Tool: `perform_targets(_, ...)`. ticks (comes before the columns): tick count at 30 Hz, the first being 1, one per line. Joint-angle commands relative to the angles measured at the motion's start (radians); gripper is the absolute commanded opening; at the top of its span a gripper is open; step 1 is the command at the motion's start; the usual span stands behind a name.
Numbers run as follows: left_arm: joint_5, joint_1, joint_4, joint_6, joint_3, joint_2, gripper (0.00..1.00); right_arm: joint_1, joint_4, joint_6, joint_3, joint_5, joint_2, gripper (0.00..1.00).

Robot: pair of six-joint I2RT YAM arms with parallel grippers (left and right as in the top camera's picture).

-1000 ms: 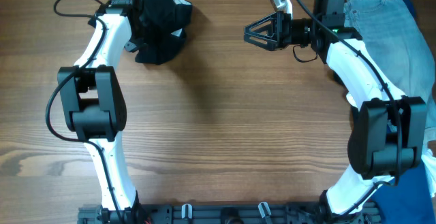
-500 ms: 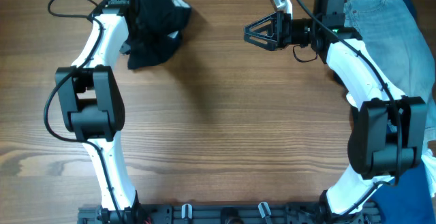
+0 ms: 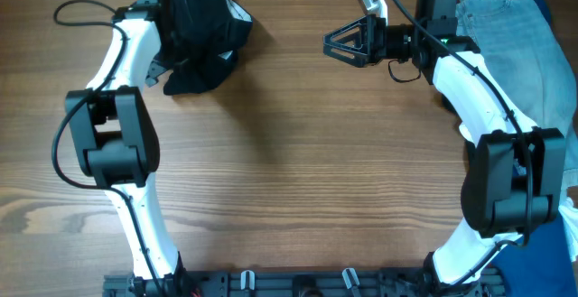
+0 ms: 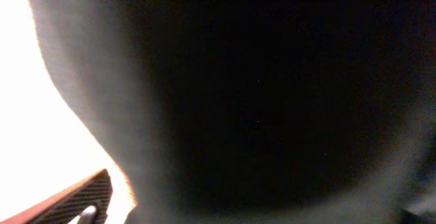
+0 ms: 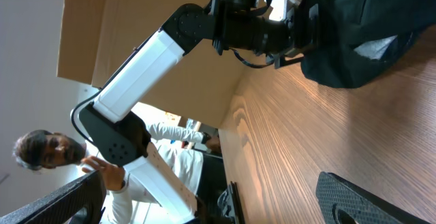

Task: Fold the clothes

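The clothes (image 3: 206, 28), a bunched black garment with a white label (image 3: 239, 10), lie on the table at the far left. My left gripper (image 3: 174, 28) is pushed into the bundle's left side, and the fabric hides one of its fingers from overhead. In the left wrist view black cloth (image 4: 272, 81) fills the frame. One ribbed finger pad (image 4: 85, 200) sits far out at the lower left, so the jaws stand wide. My right gripper (image 3: 336, 44) hovers open and empty at the far middle, pointing left at the garment (image 5: 361, 20).
Light blue jeans (image 3: 506, 35) lie at the far right on dark blue fabric (image 3: 567, 35), under the right arm. A person (image 5: 41, 156) stands beyond the table's left side. Bare wood (image 3: 298, 162) covers the middle and near part.
The left jaws have opened and the left wrist has drawn back to the left. The black garment has slumped and spread on the table. The right arm has not moved.
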Motion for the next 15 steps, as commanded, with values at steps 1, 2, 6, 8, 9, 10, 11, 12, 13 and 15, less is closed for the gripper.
perform_targets(1, 0.095, 0.009, 0.028, 0.009, -0.002, -0.014, 1.0, 0.005, 0.005, -0.029, -0.01, 0.006, -0.029, 1.0)
perform_targets(2, 0.111, 0.005, 0.029, 0.008, -0.002, -0.016, 1.0, 0.005, 0.005, -0.028, -0.01, 0.006, -0.027, 1.0)
perform_targets(6, 0.121, -0.039, 0.052, 0.006, -0.002, -0.054, 1.0, 0.005, 0.002, -0.027, -0.01, 0.006, -0.019, 1.0)
perform_targets(8, 0.126, -0.062, 0.068, 0.006, -0.002, -0.084, 1.0, 0.005, 0.002, -0.027, -0.01, 0.006, -0.019, 1.0)
perform_targets(9, 0.126, -0.073, 0.072, 0.006, -0.002, -0.1, 1.0, 0.005, 0.002, -0.027, -0.01, 0.006, -0.018, 1.0)
perform_targets(10, 0.126, -0.087, 0.074, 0.006, -0.002, -0.121, 1.0, 0.005, 0.002, -0.027, -0.01, 0.006, -0.018, 1.0)
perform_targets(11, 0.128, -0.101, 0.073, 0.006, -0.002, -0.148, 1.0, 0.005, 0.002, -0.027, -0.01, 0.006, -0.018, 1.0)
perform_targets(12, 0.129, -0.108, 0.073, 0.005, -0.002, -0.161, 1.0, 0.005, 0.002, -0.027, -0.01, 0.006, -0.018, 1.0)
perform_targets(13, 0.132, -0.114, 0.073, 0.005, -0.002, -0.171, 1.0, 0.005, 0.002, -0.027, -0.01, 0.006, -0.018, 1.0)
perform_targets(15, 0.143, -0.12, 0.059, -0.013, -0.002, -0.19, 1.0, 0.005, 0.002, -0.028, -0.01, 0.006, -0.018, 1.0)
